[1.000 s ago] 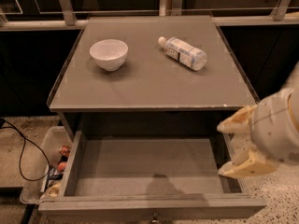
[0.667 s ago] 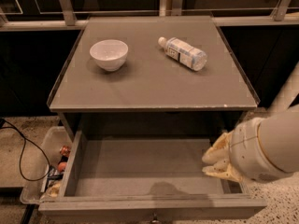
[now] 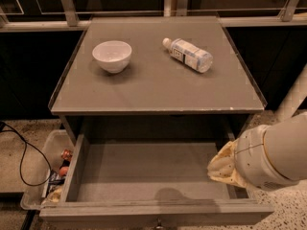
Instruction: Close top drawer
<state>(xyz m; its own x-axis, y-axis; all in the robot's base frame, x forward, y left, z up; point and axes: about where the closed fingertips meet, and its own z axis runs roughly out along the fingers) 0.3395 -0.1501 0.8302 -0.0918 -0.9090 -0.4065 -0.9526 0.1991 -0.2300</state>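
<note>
The top drawer (image 3: 144,176) is pulled far out from under the grey cabinet top (image 3: 158,87). It is wide, shallow and grey, and nothing lies in it. Its front panel (image 3: 153,214) runs along the bottom edge of the view, with the knob only just showing at the centre. My gripper (image 3: 221,169) hangs over the drawer's right side, wrapped in a cream cover at the end of the white arm (image 3: 276,152). It is above the drawer's right wall, short of the front panel.
A white bowl (image 3: 112,55) and a lying plastic bottle (image 3: 188,54) rest on the cabinet top. A clear bin (image 3: 50,176) with small items stands on the floor left of the drawer. A black cable (image 3: 21,155) runs over the floor at the left.
The arm has moved left and down, bringing the gripper from beside the drawer's right edge to over its right side. The drawer has not moved.
</note>
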